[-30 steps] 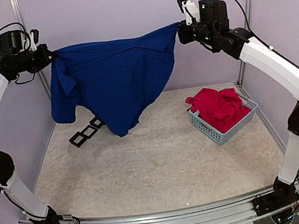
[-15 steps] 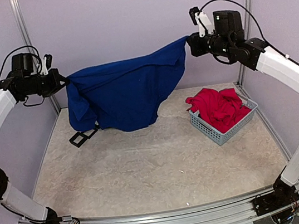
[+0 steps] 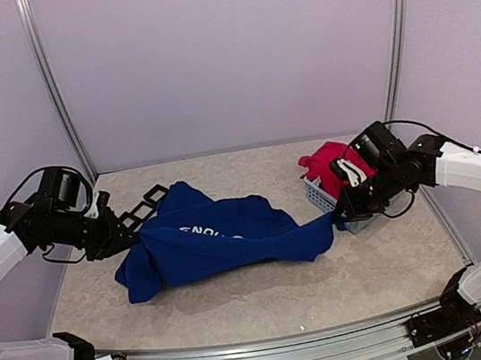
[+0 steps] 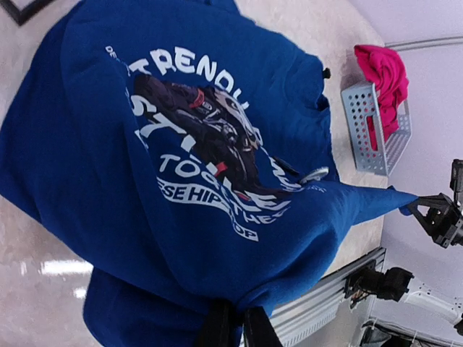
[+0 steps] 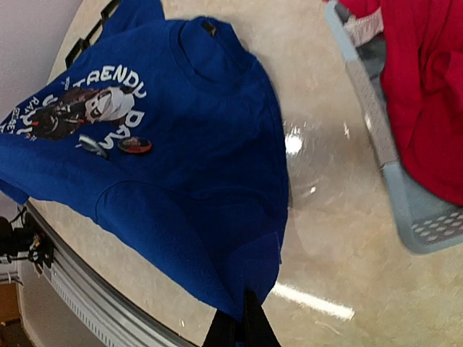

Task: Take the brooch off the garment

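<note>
The royal-blue T-shirt [image 3: 217, 238] lies only partly on the table, its near edge held up, with its white-lettered, dark print facing up. It is stretched between my two grippers. My left gripper [image 3: 132, 241] is shut on its left edge, which also shows in the left wrist view [image 4: 233, 314]. My right gripper [image 3: 337, 217] is shut on its right corner, which also shows in the right wrist view [image 5: 242, 322]. A small round orange-and-dark brooch [image 5: 135, 145] sits just beside the print, with a small silvery piece [image 5: 92, 144] next to it. In the left wrist view a greyish oval [image 4: 315, 174] shows at the print's edge.
A grey basket [image 3: 323, 197] holding the plain red garment [image 3: 332, 159] stands at the right, close behind my right gripper. Black square frames [image 3: 141, 208] lie at the back left, partly under the shirt. The metal rail [image 3: 267, 357] runs along the near edge.
Both arms have come down from high up towards the table. The shirt, which hung in the air between them, now lies partly on the table, its near edge still held up.
</note>
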